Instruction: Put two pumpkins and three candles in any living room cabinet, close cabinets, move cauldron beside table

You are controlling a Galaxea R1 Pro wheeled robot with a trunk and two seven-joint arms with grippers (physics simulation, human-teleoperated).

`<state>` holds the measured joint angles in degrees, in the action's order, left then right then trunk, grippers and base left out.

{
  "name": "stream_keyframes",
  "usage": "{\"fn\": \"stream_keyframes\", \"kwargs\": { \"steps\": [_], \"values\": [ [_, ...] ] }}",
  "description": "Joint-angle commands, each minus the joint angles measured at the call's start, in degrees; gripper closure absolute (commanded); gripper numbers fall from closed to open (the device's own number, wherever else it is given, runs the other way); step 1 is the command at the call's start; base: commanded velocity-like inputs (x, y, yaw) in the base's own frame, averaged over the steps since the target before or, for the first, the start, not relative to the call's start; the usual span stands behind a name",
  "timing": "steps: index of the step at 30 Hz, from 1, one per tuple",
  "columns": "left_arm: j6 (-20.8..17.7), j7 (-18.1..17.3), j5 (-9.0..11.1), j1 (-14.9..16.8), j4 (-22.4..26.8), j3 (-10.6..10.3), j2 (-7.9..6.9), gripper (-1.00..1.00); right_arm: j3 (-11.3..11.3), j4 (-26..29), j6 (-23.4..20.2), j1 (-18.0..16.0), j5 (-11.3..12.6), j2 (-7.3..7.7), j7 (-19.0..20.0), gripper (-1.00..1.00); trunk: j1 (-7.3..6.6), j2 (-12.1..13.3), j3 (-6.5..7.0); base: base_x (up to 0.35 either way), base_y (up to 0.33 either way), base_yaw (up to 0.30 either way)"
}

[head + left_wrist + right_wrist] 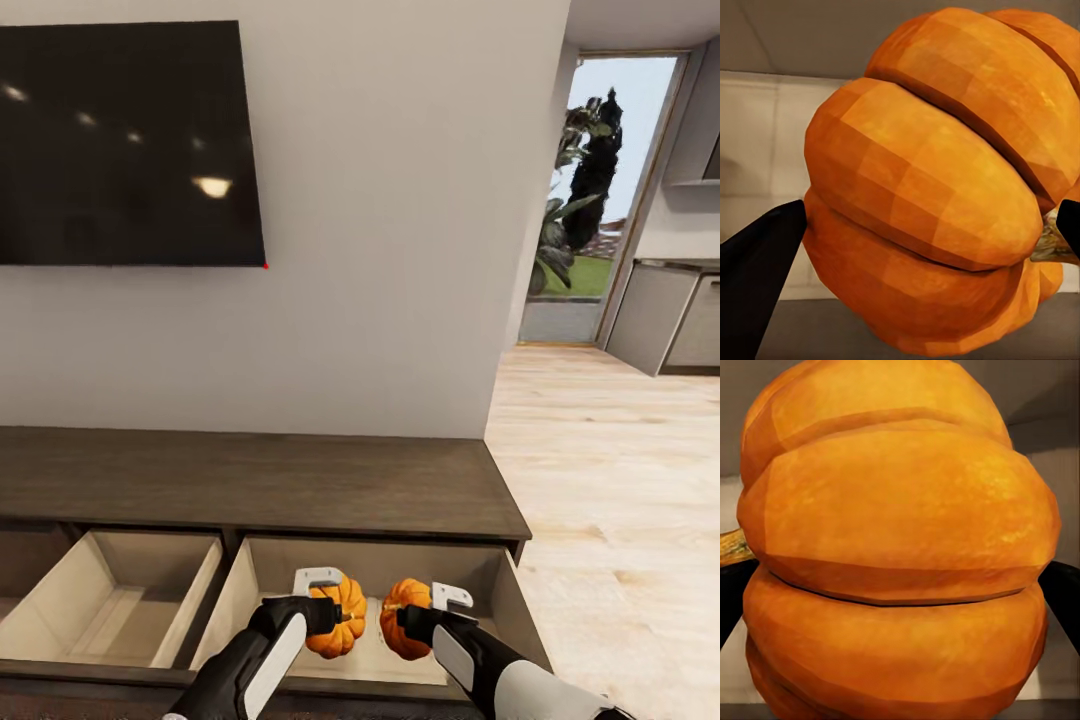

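Note:
Two orange pumpkins hang over the open right drawer of the dark-brown cabinet [260, 480]. My left gripper [335, 610] is shut on the left pumpkin [338, 617], whose ribbed side looms close in the left wrist view [937, 187] between black fingertips [757, 262]. My right gripper [408, 618] is shut on the right pumpkin [403, 615], which spreads across the right wrist view [896, 547], stem to one side. Both pumpkins sit low inside the pale beige drawer interior [500, 590]. The candles are out of view.
A second open drawer [110, 600] with beige dividers lies to the left. A black television [125, 140] hangs on the pale wall above the cabinet. Light wood floor [610, 480] runs right toward a glass door [595, 190] and grey kitchen units [665, 315].

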<state>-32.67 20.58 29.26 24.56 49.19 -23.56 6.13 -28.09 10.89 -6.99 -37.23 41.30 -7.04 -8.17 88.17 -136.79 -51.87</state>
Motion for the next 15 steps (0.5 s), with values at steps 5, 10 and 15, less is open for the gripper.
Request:
{"fn": "stream_keyframes", "kwargs": {
  "steps": [5, 10, 15],
  "values": [
    [-0.36, 0.53, 0.46, 0.05, 0.34, -0.17, -0.13, 1.0, -0.24, 0.26, -0.01, -0.03, 0.84, 0.42, -5.8, 1.0, 1.09, -2.05, -0.96, 0.0, 0.0, 0.0],
    [-0.38, 0.59, 0.38, 0.05, 0.41, -0.17, -0.21, 1.0, -0.17, 0.27, 0.04, -0.9, 0.95, 0.49, -7.09, 1.0, 2.19, -4.05, -1.85, 0.0, 0.0, 0.0],
    [-0.38, 0.68, 0.39, 0.05, 1.18, -0.11, -0.24, 1.0, -0.13, 0.27, 0.22, -1.07, 1.06, 0.78, -7.2, 1.0, 2.19, -4.05, -1.85, 0.0, 0.0, 0.0]
  ]
}}
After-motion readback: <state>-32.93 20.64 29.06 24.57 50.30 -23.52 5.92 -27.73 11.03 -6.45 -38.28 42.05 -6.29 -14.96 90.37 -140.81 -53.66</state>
